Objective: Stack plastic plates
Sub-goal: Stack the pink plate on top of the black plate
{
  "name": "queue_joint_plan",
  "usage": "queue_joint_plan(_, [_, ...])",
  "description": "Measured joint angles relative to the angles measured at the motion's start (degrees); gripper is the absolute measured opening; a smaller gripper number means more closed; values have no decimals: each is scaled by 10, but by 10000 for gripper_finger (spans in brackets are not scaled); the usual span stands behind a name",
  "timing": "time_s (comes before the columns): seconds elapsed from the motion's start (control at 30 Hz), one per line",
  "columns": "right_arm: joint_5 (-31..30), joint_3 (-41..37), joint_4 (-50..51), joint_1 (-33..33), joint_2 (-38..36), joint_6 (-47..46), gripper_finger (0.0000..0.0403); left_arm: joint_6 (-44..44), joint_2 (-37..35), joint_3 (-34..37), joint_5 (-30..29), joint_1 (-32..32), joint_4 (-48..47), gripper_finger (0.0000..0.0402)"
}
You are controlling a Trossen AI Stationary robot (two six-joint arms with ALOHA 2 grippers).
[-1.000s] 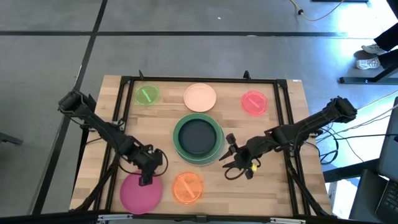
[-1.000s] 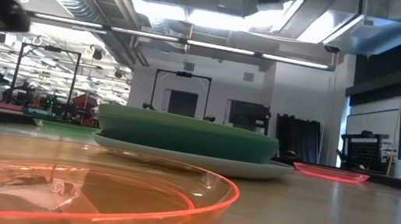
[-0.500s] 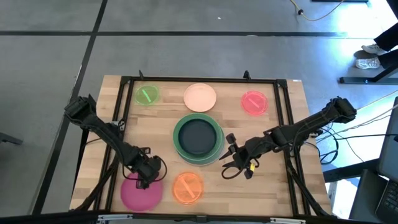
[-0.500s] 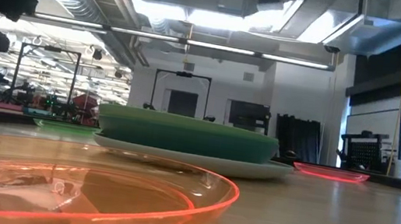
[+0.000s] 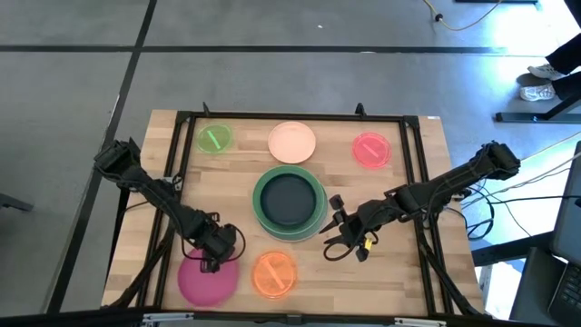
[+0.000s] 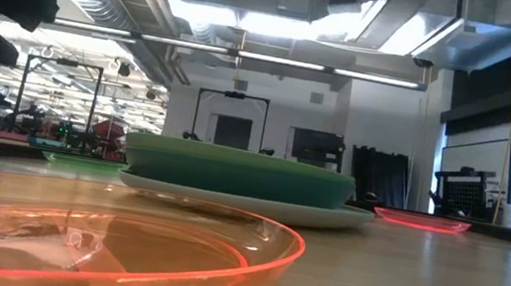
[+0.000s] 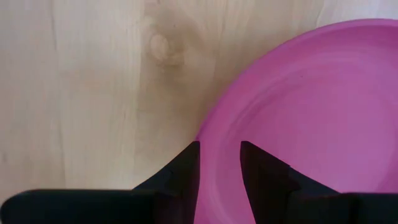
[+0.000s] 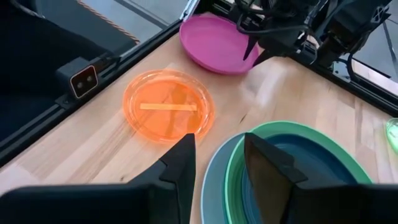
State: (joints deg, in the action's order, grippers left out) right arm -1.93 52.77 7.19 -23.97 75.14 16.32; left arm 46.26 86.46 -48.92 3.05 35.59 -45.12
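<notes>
A stack [image 5: 289, 202] stands mid-table: a pale blue-grey plate at the bottom, then green, teal and black ones. The magenta plate [image 5: 203, 282] and the translucent orange plate [image 5: 273, 274] lie flat near the near edge. My left gripper [image 5: 210, 263] is open, pointing down over the magenta plate's far rim [image 7: 208, 124]. One finger stands over the wood, the other over the plate [image 7: 311, 112]. My right gripper [image 5: 329, 247] is open and holds nothing, hovering by the stack's near right side [image 8: 273, 162].
Along the far side lie a lime green plate [image 5: 214, 138], a peach plate [image 5: 292, 143] and a pink-red plate [image 5: 370, 150]. A black frame rail [image 5: 272, 116] runs round the tabletop. Bare wood shows between the stack and the near plates.
My left gripper has moved down onto the magenta plate's far rim, then held there. The plates and my right arm have stayed where they were.
</notes>
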Motion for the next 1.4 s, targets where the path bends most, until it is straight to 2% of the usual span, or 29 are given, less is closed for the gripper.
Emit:
queue_joint_plan(0.37, [-1, 0, 0, 0, 13, 0, 129, -5, 0, -11, -33, 0, -69, 108])
queue_joint_plan(0.53, [-1, 0, -1, 0, 17, 0, 129, -1, 0, 4, -17, 2, -51, 107])
queue_joint_plan(0.77, [-1, 0, -3, 0, 17, 0, 129, 1, 0, 51, 17, 2, 34, 106])
queue_joint_plan(0.87, [-10, 0, -6, 0, 17, 0, 129, 1, 0, 63, 21, 2, 46, 91])
queue_joint_plan(1.13, [-16, 0, -12, 0, 17, 0, 129, -3, -2, 66, 43, -4, 59, 11])
queue_joint_plan(1.23, [-16, 0, -12, 0, 17, 0, 129, -3, -2, 64, 66, -12, 57, 11])
queue_joint_plan(1.4, [-13, 0, -7, 0, 31, -23, 129, -17, -30, 56, 62, -21, 50, 9])
